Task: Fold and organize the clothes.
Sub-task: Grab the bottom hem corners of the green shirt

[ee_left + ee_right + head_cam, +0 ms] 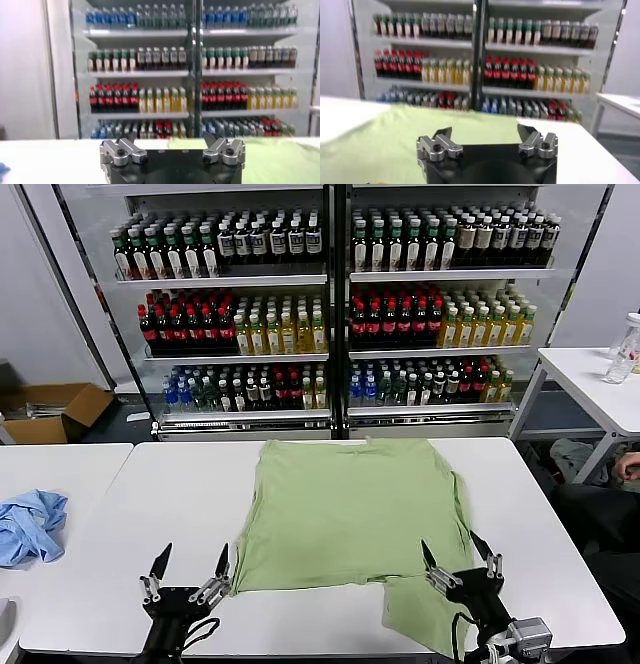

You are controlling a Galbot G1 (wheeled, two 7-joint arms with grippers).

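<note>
1. Green cotton fills the middle of the white table (120,514): the T-shirt (345,509) lies spread flat, its far hem right at the table's far edge, plain side up, no print showing.
2. Its near right part hangs on toward the near edge, a flap of cloth reaching down by the near right corner area.
3. Left gripper (190,569) hovers well up at the near edge, just off the shirt's near left corner, jaws spread wide with nothing between them.
4. From the left wrist camera, that left gripper (172,150) shows both fingers apart, shirt (260,150) off to one side on the table.
5. Right gripper (460,559) sits over the shirt's near right part, close to the near edge, jaws parted and empty too.
6. The right wrist camera confirms it: right gripper (487,145) fingers apart, green T-shirt (385,145) spread beneath and ahead.
7. On the neighbouring table to the left, a crumpled light blue garment (30,524) lies well apart.
8. Behind it all, drink shelves (330,314) packed with bottles.
</note>
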